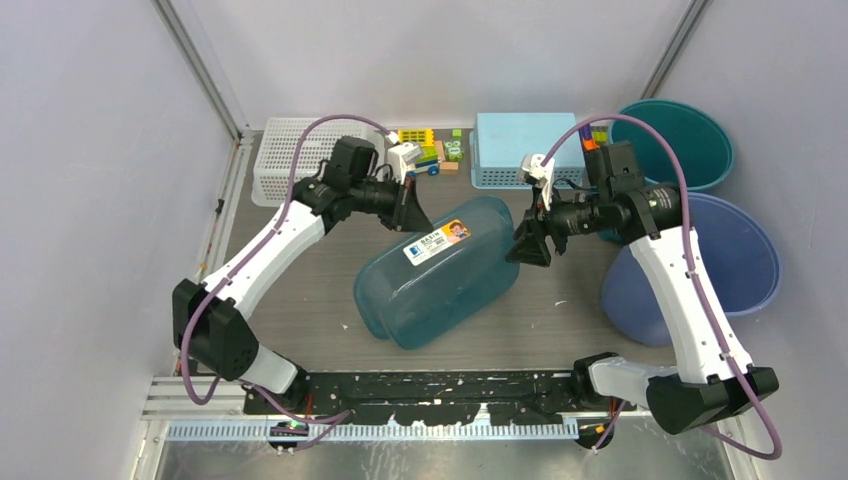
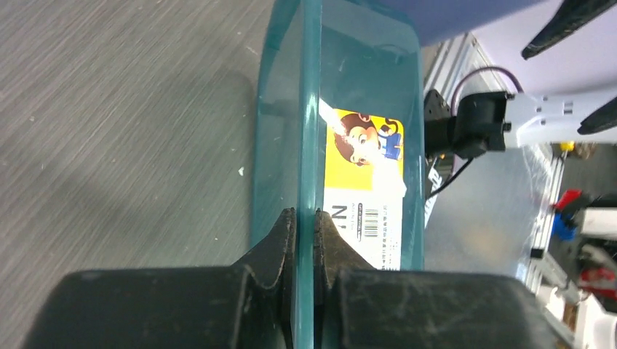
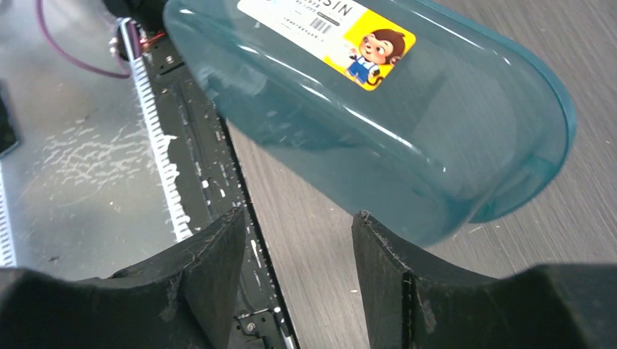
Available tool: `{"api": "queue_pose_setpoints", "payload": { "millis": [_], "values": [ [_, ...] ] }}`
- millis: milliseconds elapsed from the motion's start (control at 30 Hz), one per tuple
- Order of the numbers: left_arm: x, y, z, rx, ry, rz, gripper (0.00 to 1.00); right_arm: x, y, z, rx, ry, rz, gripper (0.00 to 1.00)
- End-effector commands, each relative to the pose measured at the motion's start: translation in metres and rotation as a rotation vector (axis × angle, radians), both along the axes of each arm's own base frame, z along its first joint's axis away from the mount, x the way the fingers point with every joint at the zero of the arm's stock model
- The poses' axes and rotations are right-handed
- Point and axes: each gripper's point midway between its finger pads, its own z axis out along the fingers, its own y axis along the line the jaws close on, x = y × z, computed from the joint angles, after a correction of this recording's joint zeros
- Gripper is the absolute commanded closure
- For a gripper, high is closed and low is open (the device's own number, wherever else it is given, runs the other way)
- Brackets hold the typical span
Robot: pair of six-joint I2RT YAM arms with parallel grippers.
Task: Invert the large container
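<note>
We see the large container [image 1: 445, 285] as a translucent teal plastic tub, oblong with rounded corners. It lies tipped over near the middle of the grey wood-grain tabletop [image 1: 560, 330], its length running from near-left to far-right in the overhead view. On its raised, upward-facing wall sits a white sticker [image 1: 438, 242] with a barcode and a yellow patch showing a cartoon monkey. The left gripper [image 2: 304, 218] pinches its thin rim, one finger on each side. The tub is neither upright nor fully inverted.

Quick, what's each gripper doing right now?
Left gripper: closed on the rim of the container.
Right gripper: open, holding nothing.
</note>
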Motion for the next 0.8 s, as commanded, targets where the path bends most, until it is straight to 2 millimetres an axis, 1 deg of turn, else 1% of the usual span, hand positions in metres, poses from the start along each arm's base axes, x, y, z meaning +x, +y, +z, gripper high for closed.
{"api": "queue_pose_setpoints", "payload": {
  "millis": [0,100,233,533,767],
  "values": [
    [0.018,0.006,0.005,-0.063,0.058,0.126,1.0,0.032,-0.003,-0.001,0.011,-0.043,-0.135,0.4],
    [0.031,0.019,0.001,-0.059,0.055,0.209,1.0,0.043,-0.006,-0.008,0.008,-0.036,-0.194,0.4],
    [0.039,0.033,-0.001,-0.063,0.046,0.289,1.0,0.051,-0.01,-0.017,0.002,-0.031,-0.245,0.4],
    [0.051,0.056,-0.014,-0.029,-0.004,0.421,1.0,0.052,-0.014,-0.023,0.002,-0.035,-0.287,0.4],
    [0.06,0.075,-0.022,-0.009,-0.034,0.51,1.0,0.052,-0.014,-0.038,-0.01,0.01,-0.286,0.4]
  ]
}}
